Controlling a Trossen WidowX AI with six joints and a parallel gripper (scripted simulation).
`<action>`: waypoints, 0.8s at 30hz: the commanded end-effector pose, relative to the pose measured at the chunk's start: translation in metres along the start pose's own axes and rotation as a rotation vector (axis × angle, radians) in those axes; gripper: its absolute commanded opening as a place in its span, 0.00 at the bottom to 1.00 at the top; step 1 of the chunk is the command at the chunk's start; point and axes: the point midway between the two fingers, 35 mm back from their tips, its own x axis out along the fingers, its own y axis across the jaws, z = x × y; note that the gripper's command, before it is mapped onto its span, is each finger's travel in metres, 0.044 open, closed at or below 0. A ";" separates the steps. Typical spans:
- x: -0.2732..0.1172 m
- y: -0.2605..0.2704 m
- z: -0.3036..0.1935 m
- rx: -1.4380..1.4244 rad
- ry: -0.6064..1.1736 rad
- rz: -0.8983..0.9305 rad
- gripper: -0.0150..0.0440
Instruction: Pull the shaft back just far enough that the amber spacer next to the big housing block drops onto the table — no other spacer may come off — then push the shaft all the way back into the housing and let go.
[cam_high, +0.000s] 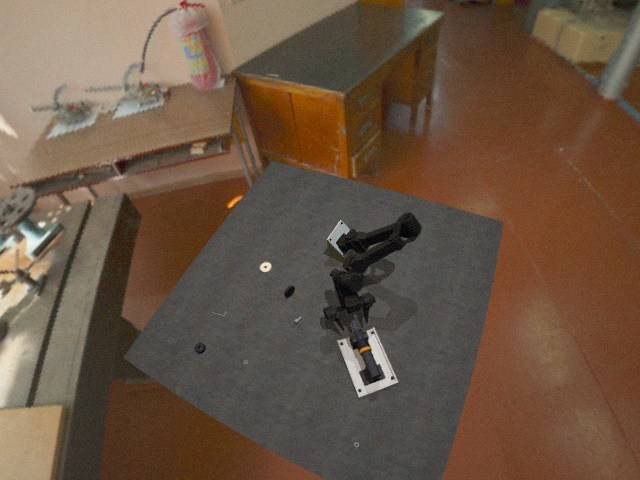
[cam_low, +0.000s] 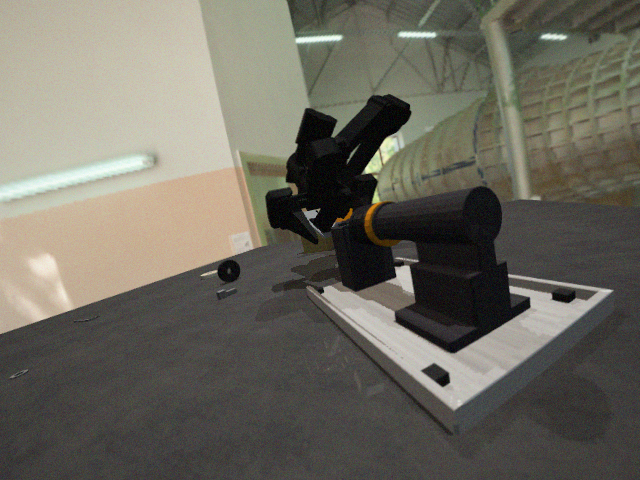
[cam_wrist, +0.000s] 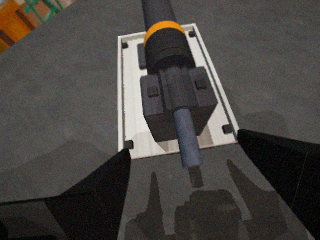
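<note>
From here, the amber spacer (cam_high: 365, 349) (cam_low: 370, 224) (cam_wrist: 164, 25) rings the assembly beside the housing block (cam_low: 457, 289). The wrist view best reveals the bluish shaft's (cam_wrist: 187, 138) protruding end, between the gripper's (cam_high: 353, 322) (cam_wrist: 184, 141) spread, ungripping fingers. The fire extinguisher's (cam_high: 197, 54) label, visible only from above, is unreadable.

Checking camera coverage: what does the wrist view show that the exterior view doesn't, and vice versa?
Wrist only: the bare shaft sticking out of the near block, between the open gripper's fingers, plus that block's top.

Exterior only: the round end face of the big housing, the arm's upper links, and a black ring standing on the table.

Both: the amber spacer, the white base plate, and the gripper.
</note>
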 end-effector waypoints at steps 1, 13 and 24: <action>0.000 -0.001 0.001 0.002 -0.003 -0.005 1.00; 0.008 -0.001 0.001 0.001 -0.003 -0.005 1.00; 0.018 -0.001 0.001 0.001 -0.004 -0.004 1.00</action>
